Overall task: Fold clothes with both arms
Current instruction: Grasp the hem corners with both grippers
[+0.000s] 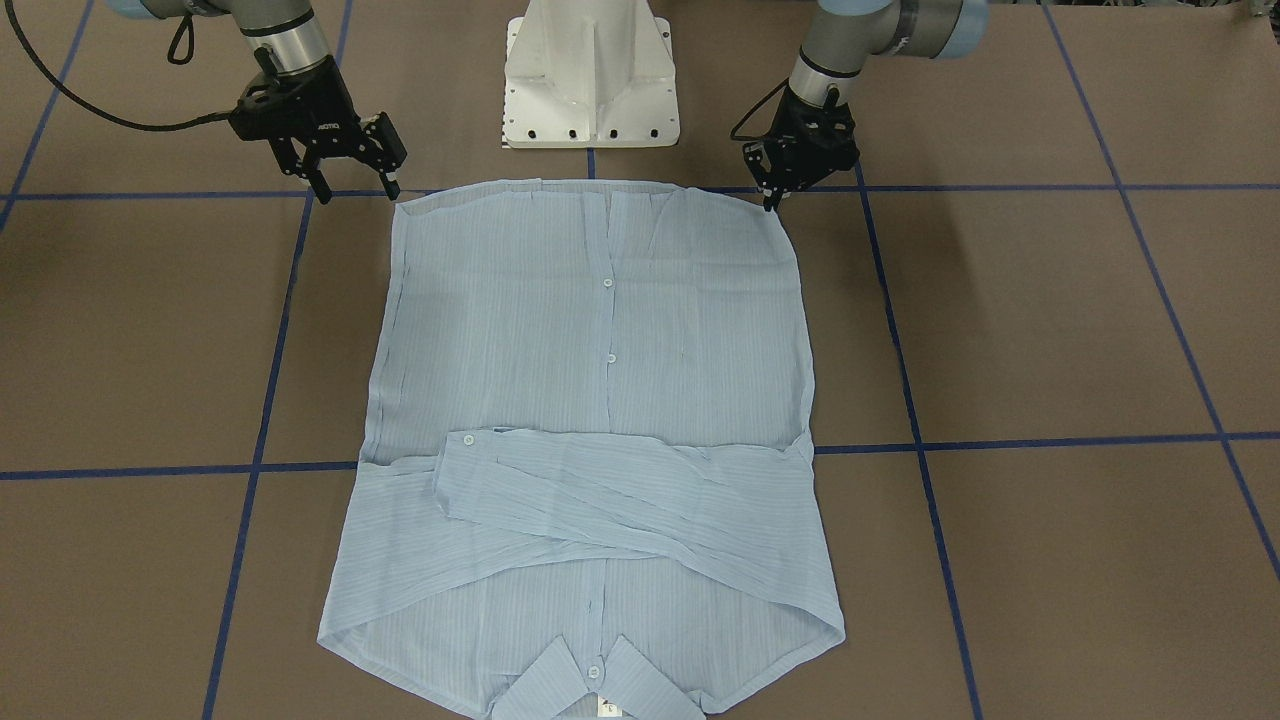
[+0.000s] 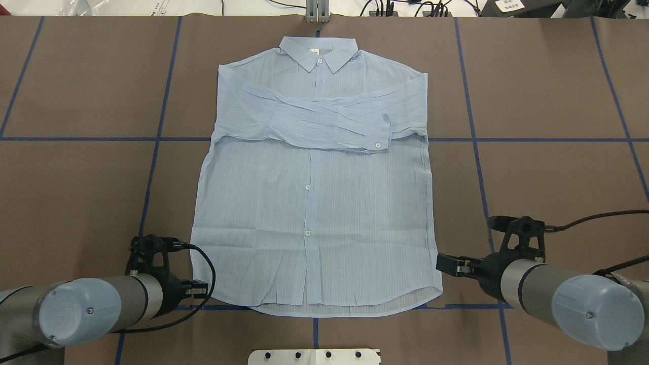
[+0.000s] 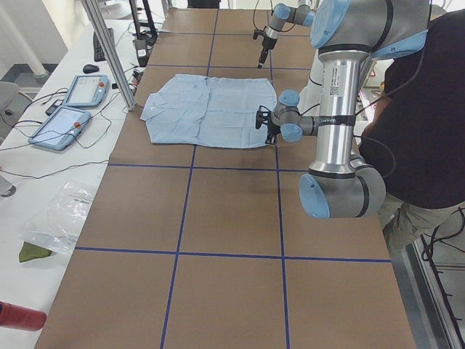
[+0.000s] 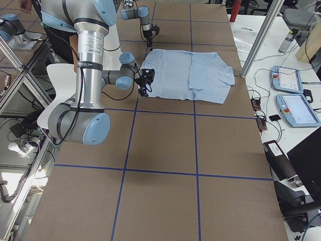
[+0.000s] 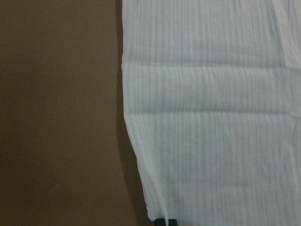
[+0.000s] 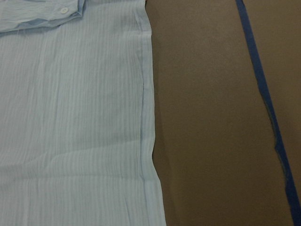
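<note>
The light blue striped shirt lies flat and buttoned on the brown table, collar away from me, with both sleeves folded across the chest. My right gripper is open and hovers just outside the hem corner on my right. My left gripper pinches the other hem corner between its fingertips. The left wrist view shows the shirt's side edge and a dark fingertip. The right wrist view shows the other side edge.
The white pedestal base stands just behind the hem. Blue tape lines grid the brown table. Two tablets and cables lie on the white side bench. A person stands behind the near arm.
</note>
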You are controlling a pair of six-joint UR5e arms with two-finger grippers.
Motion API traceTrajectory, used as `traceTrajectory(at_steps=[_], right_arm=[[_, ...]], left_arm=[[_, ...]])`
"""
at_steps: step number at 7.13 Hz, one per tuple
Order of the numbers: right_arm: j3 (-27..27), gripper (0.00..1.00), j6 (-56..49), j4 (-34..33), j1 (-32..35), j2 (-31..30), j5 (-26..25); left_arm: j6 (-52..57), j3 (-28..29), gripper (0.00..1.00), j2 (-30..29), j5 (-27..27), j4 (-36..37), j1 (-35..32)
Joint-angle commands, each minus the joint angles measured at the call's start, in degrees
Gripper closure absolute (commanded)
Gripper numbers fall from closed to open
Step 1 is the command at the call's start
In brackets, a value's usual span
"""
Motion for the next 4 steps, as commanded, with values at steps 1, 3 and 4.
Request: traceTrajectory(at_steps=[1,3,4], right_arm=[[-1.11,0.28,7.09,0.02,-3.21,0.14,-4.01],[-3.48,0.41,11.34,0.02,-7.7,1.02,-9.99],[-4.97,0.41,11.44,-0.07,-8.85,2.42,-11.07]], left_arm=[[0.0,-0.31,1.0,-0.16,2.36,-0.12,0.06],[0.09,-0.48,1.0,-0.69,4.65,-0.12,0.06],[0.0,-0.48,1.0,-0.69,5.53,-0.21,0.06]])
